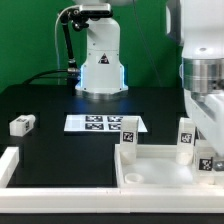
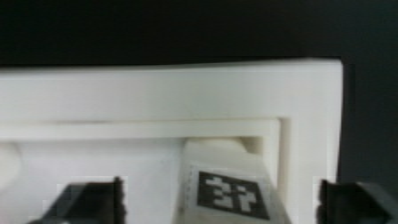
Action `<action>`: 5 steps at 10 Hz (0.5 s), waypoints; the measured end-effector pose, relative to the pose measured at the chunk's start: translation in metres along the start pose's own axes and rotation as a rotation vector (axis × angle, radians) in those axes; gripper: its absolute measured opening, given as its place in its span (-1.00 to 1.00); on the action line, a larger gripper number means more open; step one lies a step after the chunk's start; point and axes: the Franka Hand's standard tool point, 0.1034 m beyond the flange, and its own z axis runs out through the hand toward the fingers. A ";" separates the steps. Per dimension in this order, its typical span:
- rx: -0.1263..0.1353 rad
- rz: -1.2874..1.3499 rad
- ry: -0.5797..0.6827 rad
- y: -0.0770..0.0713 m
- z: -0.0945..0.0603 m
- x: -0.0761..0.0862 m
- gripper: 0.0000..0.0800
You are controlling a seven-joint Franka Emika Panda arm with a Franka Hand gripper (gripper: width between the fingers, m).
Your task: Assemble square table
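The square table's white slab point(image 1: 160, 172) lies at the front on the exterior view's right, rim up. Two white tagged legs stand upright on it, one point(image 1: 129, 141) at a far corner and one point(image 1: 186, 139) further right. A third tagged leg point(image 1: 207, 161) stands under my gripper point(image 1: 208, 148). In the wrist view this leg point(image 2: 228, 186) rises from a corner of the slab point(image 2: 160, 100), midway between my gripper's point(image 2: 222, 205) dark fingers point(image 2: 89, 202). There is a gap on each side of it, so the gripper is open. A fourth leg point(image 1: 22, 124) lies loose on the exterior view's left.
The marker board point(image 1: 105, 124) lies flat in the middle of the black table. A long white rail point(image 1: 10, 165) runs along the front on the exterior view's left. The robot's base point(image 1: 100, 60) stands at the back.
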 end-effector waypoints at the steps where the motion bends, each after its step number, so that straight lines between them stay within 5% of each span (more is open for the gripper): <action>1: 0.001 -0.136 0.010 -0.001 -0.002 -0.001 0.53; 5: -0.006 -0.379 0.018 0.000 0.000 0.003 0.62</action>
